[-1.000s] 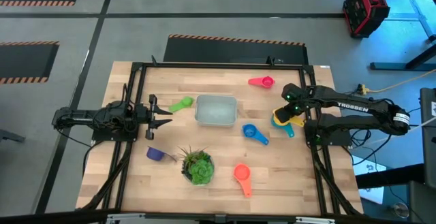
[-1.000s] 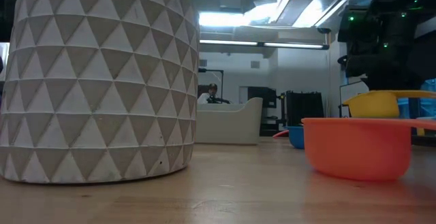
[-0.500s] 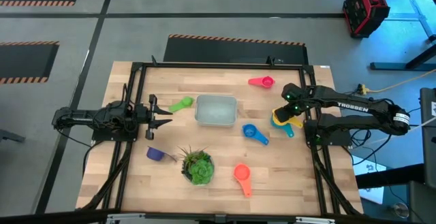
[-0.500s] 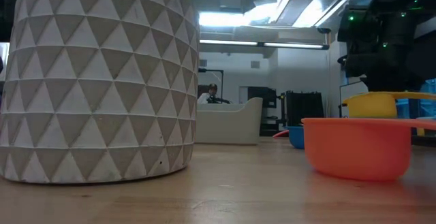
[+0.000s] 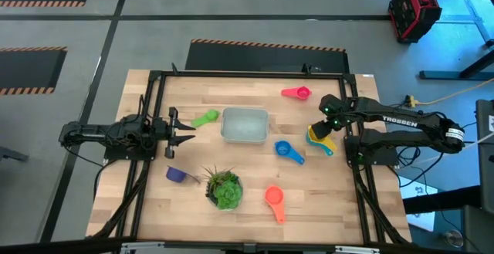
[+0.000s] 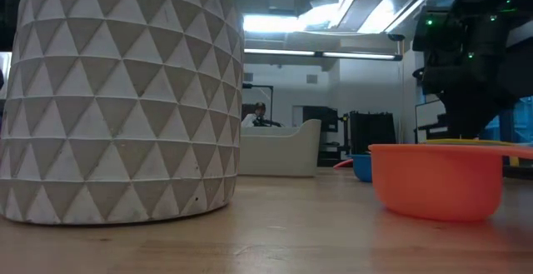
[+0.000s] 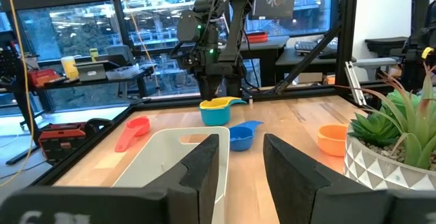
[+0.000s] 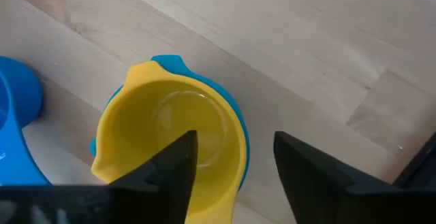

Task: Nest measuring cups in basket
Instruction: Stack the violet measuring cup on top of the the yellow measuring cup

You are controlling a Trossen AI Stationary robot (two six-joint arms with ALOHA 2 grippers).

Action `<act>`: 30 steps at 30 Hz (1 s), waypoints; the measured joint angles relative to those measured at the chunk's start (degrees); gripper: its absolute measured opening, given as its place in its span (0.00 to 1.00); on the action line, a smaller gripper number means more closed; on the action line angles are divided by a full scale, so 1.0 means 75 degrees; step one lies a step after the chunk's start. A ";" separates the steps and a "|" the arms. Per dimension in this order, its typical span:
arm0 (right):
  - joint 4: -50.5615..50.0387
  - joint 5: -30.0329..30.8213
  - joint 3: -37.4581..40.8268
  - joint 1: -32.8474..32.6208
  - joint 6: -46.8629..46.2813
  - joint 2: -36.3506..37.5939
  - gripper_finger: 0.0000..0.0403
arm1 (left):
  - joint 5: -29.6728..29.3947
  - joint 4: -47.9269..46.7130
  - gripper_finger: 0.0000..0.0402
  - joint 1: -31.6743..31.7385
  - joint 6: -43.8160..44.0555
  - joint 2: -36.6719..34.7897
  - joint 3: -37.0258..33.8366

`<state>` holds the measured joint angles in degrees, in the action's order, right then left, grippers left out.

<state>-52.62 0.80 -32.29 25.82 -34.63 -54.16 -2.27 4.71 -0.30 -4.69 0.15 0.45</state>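
Note:
The yellow cup (image 5: 315, 134) sits nested inside a teal-blue cup (image 8: 235, 108) near the table's right edge. My right gripper (image 5: 324, 124) hangs over them, pointing down and open. One finger (image 8: 178, 161) stands over the yellow bowl and the other (image 8: 303, 166) outside its wall. The basket (image 5: 245, 125) stands at mid-table. Green (image 5: 205, 119), pink (image 5: 297, 93), blue (image 5: 287, 151), purple (image 5: 179, 174) and orange-red (image 5: 274, 200) cups lie scattered on the wood. My left gripper (image 5: 182, 130) waits open at the left edge.
A potted plant (image 5: 224, 188) in a white patterned pot (image 6: 121, 99) stands near the front edge, between the purple and orange-red cups. Black frame rails (image 5: 154, 76) run along the table's sides. Bare wood lies between the basket and the stacked cups.
My right gripper has opened. The yellow cup, which hung clear above the table, has sunk and now sits low inside the teal-blue cup.

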 joint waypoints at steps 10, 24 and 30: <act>-0.0466 -0.0353 -0.0615 0.0001 -0.0090 0.0415 0.50 | -0.0001 0.0000 0.27 0.0003 0.0000 0.0001 0.0000; -0.0224 -0.0325 -0.2070 -0.0045 0.1224 0.1155 0.50 | -0.0001 0.0000 0.27 0.0003 0.0000 -0.0001 0.0000; 0.0919 -0.0324 -0.2201 -0.0221 0.1636 0.1245 0.50 | -0.0001 0.0000 0.27 0.0000 0.0000 -0.0001 0.0000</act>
<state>-45.73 -1.63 -48.80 24.16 -22.37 -44.82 -2.28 4.71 -0.29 -4.69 0.15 0.45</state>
